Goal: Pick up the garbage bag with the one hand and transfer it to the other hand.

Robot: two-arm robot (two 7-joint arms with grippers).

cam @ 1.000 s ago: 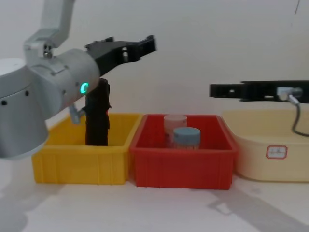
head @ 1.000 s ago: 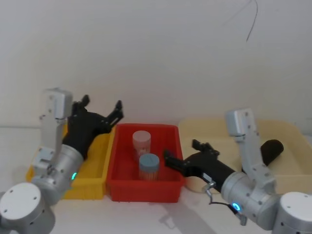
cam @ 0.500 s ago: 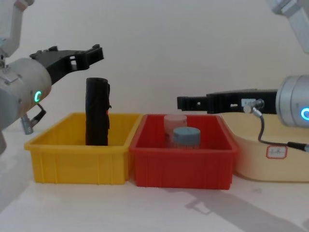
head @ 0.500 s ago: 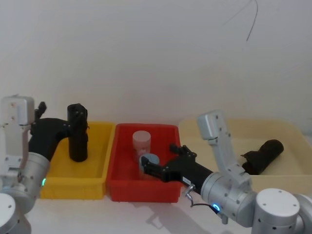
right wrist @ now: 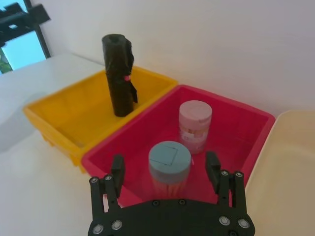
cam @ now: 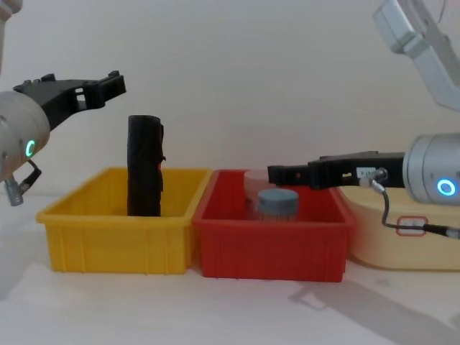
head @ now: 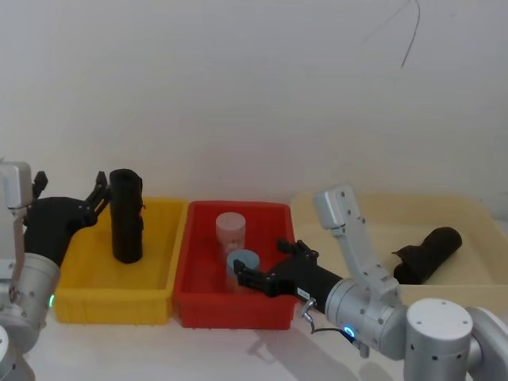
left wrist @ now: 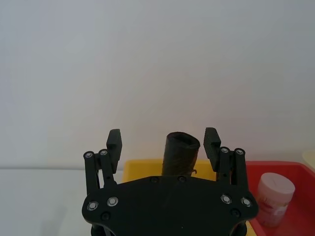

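The garbage bag (head: 126,216) is a tall black roll standing upright near the middle of the yellow bin (head: 157,279); it also shows in the chest view (cam: 145,175) and the right wrist view (right wrist: 119,73). My left gripper (head: 98,197) hangs open just left of its top, apart from it, and a little higher in the chest view (cam: 109,85). In the left wrist view the garbage bag (left wrist: 180,153) stands ahead between the open fingers of the left gripper (left wrist: 163,140). My right gripper (head: 262,262) is open over the red bin (head: 238,311), holding nothing.
The red bin holds a pink jar (head: 231,232) and a blue-lidded jar (head: 243,266), which sits right under the right gripper (right wrist: 165,166). A cream tub (head: 476,213) at the right holds another black roll (head: 432,250). A white wall stands close behind.
My left gripper has drawn back leftward from above the yellow bin to beside the bag's top. The right gripper moved left over the red bin and dipped slightly.
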